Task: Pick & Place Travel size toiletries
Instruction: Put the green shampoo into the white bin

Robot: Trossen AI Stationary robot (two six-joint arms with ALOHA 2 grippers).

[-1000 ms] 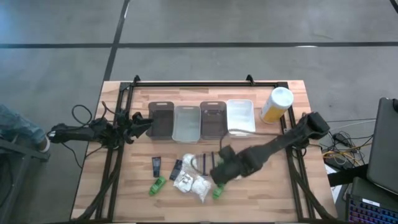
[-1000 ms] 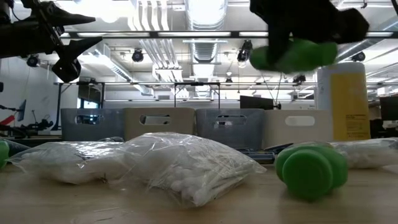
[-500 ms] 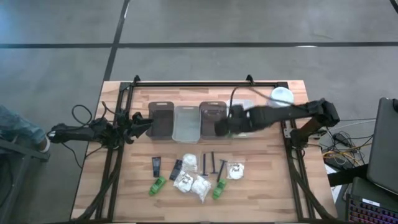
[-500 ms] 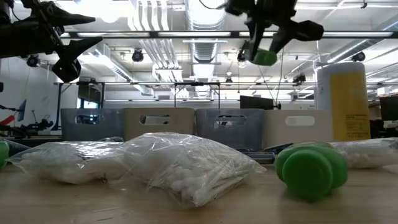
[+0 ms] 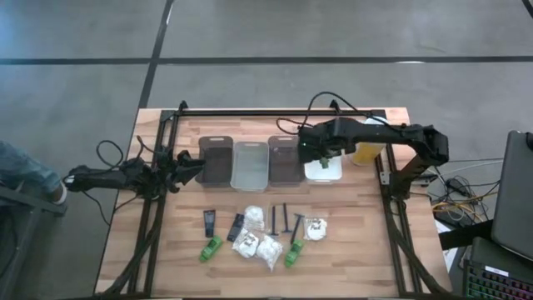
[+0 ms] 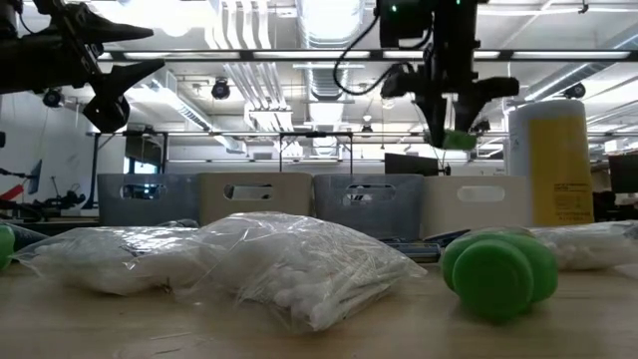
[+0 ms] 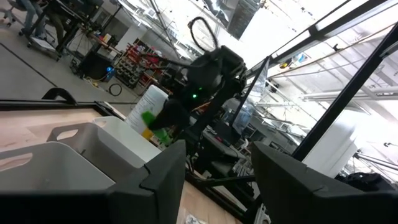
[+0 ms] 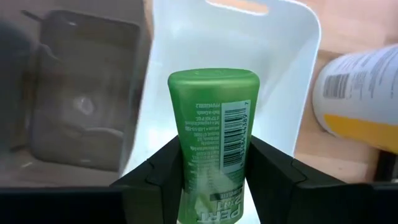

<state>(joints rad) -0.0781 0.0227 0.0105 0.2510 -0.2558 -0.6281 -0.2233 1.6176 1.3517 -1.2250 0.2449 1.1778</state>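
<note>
My right gripper (image 5: 315, 155) hangs over the white bin (image 5: 331, 143), shut on a bright green bottle (image 8: 211, 118); the low view shows that bottle (image 6: 460, 139) under the fingers. My left gripper (image 5: 196, 165) waits open beside the leftmost dark bin (image 5: 216, 150). On the near half of the table lie two green bottles (image 5: 211, 248) (image 5: 292, 253), two black tubes (image 5: 209, 222) (image 5: 236, 227), dark blue sticks (image 5: 286, 218) and white wrapped packets (image 5: 268, 250) (image 5: 315, 228). My right gripper pinches the green bottle between its two fingers (image 8: 163, 171), one on each side of its body (image 8: 194, 168). The fingers come from above, pointing down, and lie along the bottle. The bottle is lifted clear, and its flat end (image 8: 211, 78) sticks out past the fingertips over the white bin's floor.
Four bins stand in a row at the far side: dark, clear (image 5: 250, 171), dark (image 5: 284, 167), white. A yellow canister with a white lid (image 5: 371, 140) stands right of the white bin. Black frame rails (image 5: 258, 112) run along the far and side edges.
My right gripper has carried the green bottle from above the near part of the table, by the packets, toward the far edge and a little right, past the dark bin, and now stands over the white bin. It has stayed shut on the bottle.
</note>
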